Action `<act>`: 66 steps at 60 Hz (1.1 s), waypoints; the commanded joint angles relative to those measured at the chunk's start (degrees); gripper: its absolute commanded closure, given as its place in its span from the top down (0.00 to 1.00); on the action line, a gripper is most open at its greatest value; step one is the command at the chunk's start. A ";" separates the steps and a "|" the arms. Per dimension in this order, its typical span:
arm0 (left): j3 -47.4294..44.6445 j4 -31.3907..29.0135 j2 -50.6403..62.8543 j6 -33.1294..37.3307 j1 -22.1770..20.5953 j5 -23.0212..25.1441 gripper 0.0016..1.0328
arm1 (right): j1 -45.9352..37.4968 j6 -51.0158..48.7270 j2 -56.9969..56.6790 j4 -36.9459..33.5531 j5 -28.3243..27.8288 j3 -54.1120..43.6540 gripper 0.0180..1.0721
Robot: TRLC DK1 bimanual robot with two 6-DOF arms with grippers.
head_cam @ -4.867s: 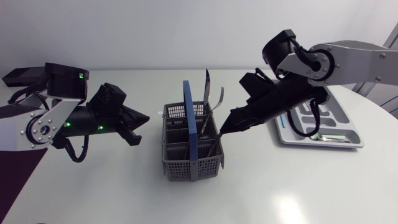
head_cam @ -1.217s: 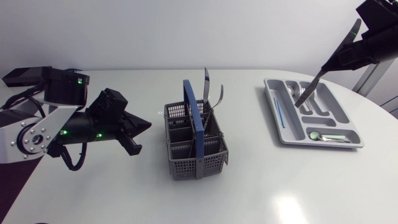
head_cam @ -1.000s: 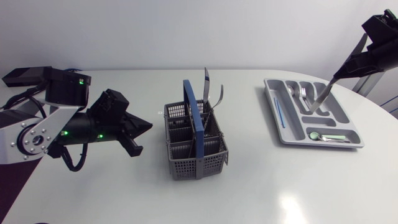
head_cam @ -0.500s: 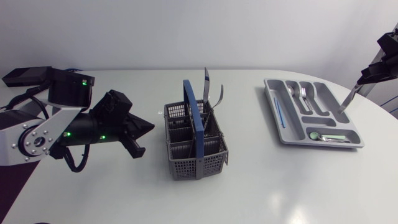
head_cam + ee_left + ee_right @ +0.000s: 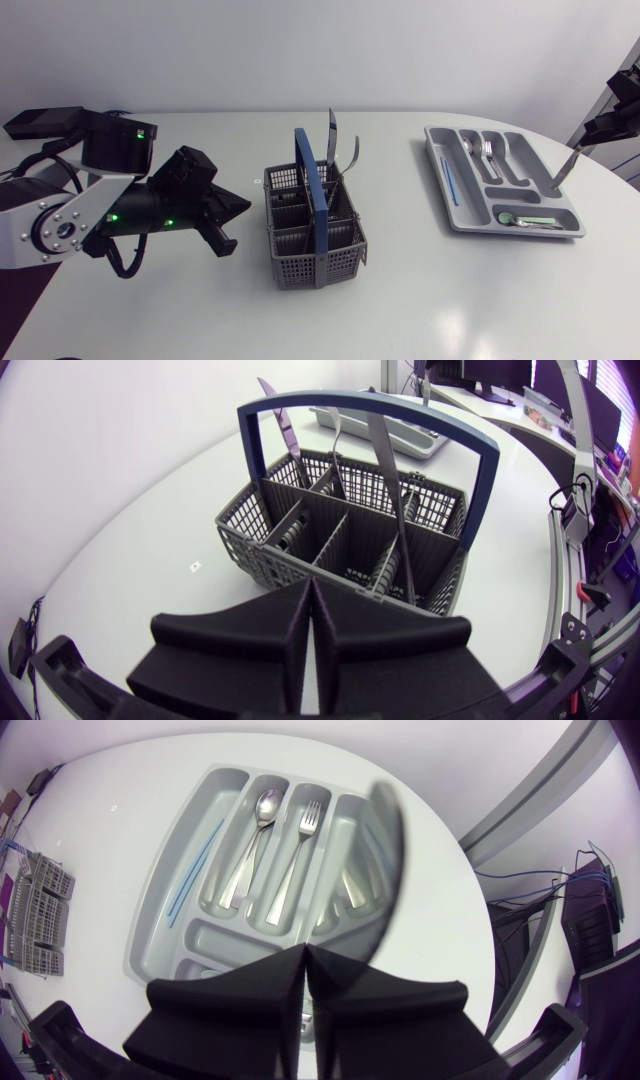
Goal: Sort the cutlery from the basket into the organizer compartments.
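Two grippers, both with fingers pressed together. The right gripper (image 5: pixel 305 953), at the frame's right edge, pinches a knife (image 5: pixel 566 167), tip hanging over the organizer (image 5: pixel 447 205) at upper right. The left gripper (image 5: pixel 228 218), clamped on nothing, sits left of centre beside the basket (image 5: pixel 300 270), cutlery (image 5: pixel 331 140) upright inside.

The left arm (image 5: pixel 70 215) lies low over the surface, its gripper (image 5: pixel 310 588) with both fingers pressed flat together around nothing, while the right gripper (image 5: pixel 305 955) tilts downward, clamped on a knife (image 5: pixel 390 850) jutting ahead of it
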 commanded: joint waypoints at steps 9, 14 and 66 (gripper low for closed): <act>1.95 -0.49 -0.03 0.72 -1.18 -1.30 0.03 | -0.05 -1.38 3.75 -0.14 1.33 3.10 0.05; 1.95 -0.58 0.05 0.64 -1.26 -1.39 0.03 | 0.03 -1.12 5.51 -0.05 1.33 4.50 0.05; 2.13 -0.85 0.67 0.90 -0.74 -2.01 0.03 | 3.99 3.19 18.34 -6.55 8.00 18.13 0.05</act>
